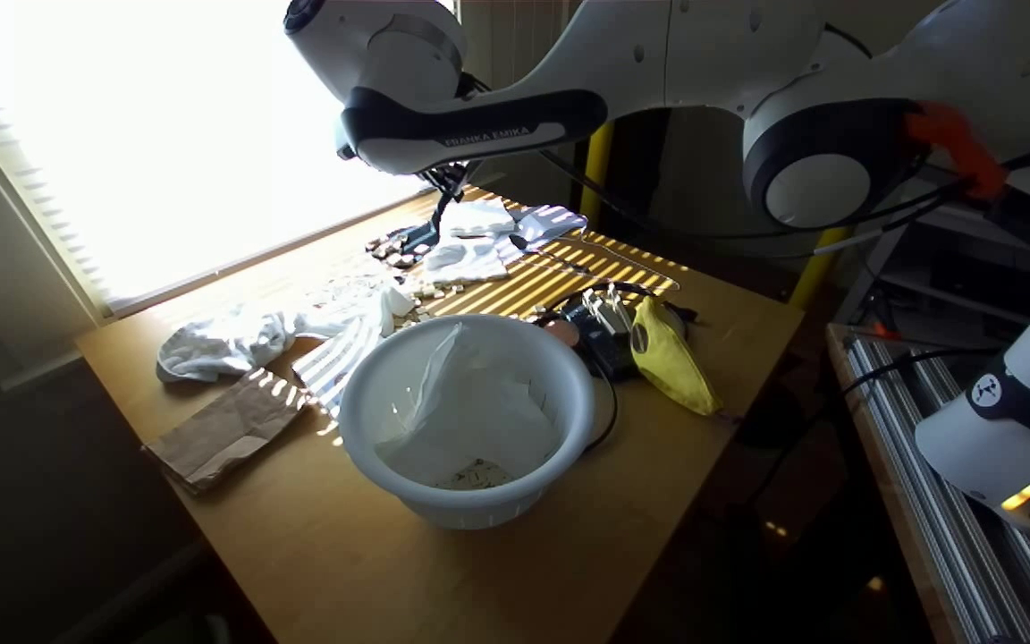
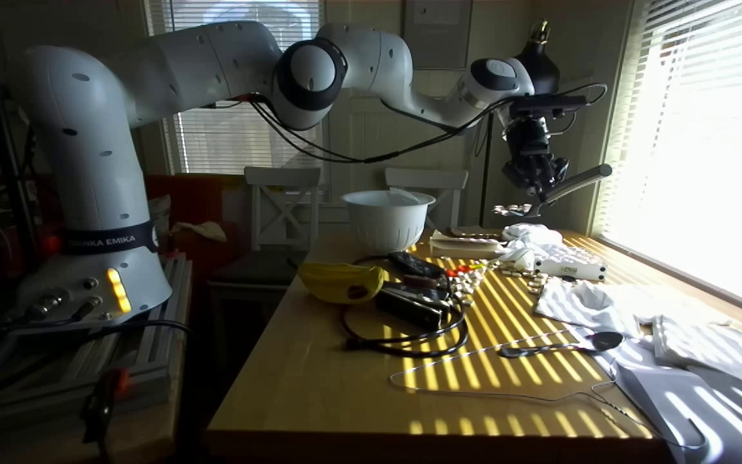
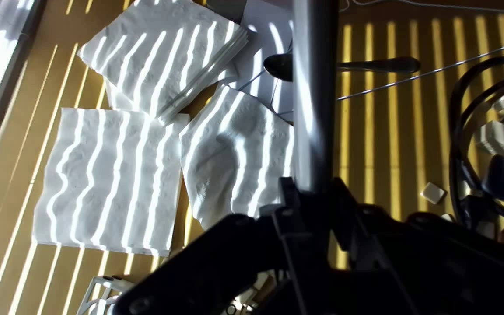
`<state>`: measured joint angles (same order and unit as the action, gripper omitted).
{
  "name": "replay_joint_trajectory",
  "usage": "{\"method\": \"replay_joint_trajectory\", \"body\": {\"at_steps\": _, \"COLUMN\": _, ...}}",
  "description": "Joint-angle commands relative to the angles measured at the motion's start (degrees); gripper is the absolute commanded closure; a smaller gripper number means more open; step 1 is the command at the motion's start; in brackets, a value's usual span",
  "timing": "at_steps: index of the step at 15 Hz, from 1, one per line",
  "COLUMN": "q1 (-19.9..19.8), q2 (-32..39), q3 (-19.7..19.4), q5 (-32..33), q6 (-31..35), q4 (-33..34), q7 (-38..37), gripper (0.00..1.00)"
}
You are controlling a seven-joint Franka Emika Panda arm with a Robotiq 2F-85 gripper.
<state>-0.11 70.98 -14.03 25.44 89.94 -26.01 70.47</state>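
Above the table [image 2: 319, 386], the pincer [image 3: 313, 189] grips a tool [image 3: 315, 100] (pale bits [image 2: 511, 210] cluster at its lower end).

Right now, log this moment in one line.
hand: gripping utensil by its handle | utensil: above table, small pale pieces at its lower end | table: white napkins, white bowl
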Motion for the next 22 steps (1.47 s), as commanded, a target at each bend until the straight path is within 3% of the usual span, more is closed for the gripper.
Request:
{"method": "replay_joint_trajectory", "body": {"at_steps": 1, "q1": -0.06, "q2": -1.79, "q3": 1.12, "q5": -0.50, "q6": 2.58, "q4": -0.74, "q7": 5.41, "gripper": 0.94}}
{"method": "replay_joint_trajectory", "body": {"at_steps": 2, "q1": -0.08, "q2": -1.91, "q3": 1.13, "q5": -0.42, "q6": 3.30, "q4": -0.68, "q7": 6.37, "gripper": 0.94}}
{"method": "replay_joint_trajectory", "body": {"at_steps": 3, "q1": 0.25, "q2": -1.10, "q3": 0.41, "q5": -0.25, "q6": 2.43, "q4": -1.03, "q7": 3.19, "gripper": 0.78}}
{"method": "replay_joint_trajectory", "body": {"at_steps": 6, "q1": 0.26, "q2": -1.50, "q3": 0.51, "q5": -0.27, "q6": 2.94, "q4": -1.04, "q7": 4.51, "gripper": 0.78}}
{"method": "replay_joint_trajectory", "body": {"at_steps": 7, "q1": 0.25, "q2": -1.49, "q3": 0.52, "q5": -0.27, "q6": 2.93, "q4": -1.02, "q7": 4.57, "gripper": 0.94}}
{"method": "replay_joint_trajectory", "body": {"at_steps": 16, "q1": 4.09, "q2": -0.50, "q3": 0.33, "q5": 1.09, "q6": 6.73, "q4": 0.53, "q7": 7.95, "gripper": 0.94}}
{"method": "replay_joint_trajectory", "body": {"at_steps": 22, "q1": 5.95, "q2": -0.87, "q3": 1.45, "q5": 0.26, "q6": 12.06, "q4": 0.45, "q7": 17.02, "gripper": 0.94}}
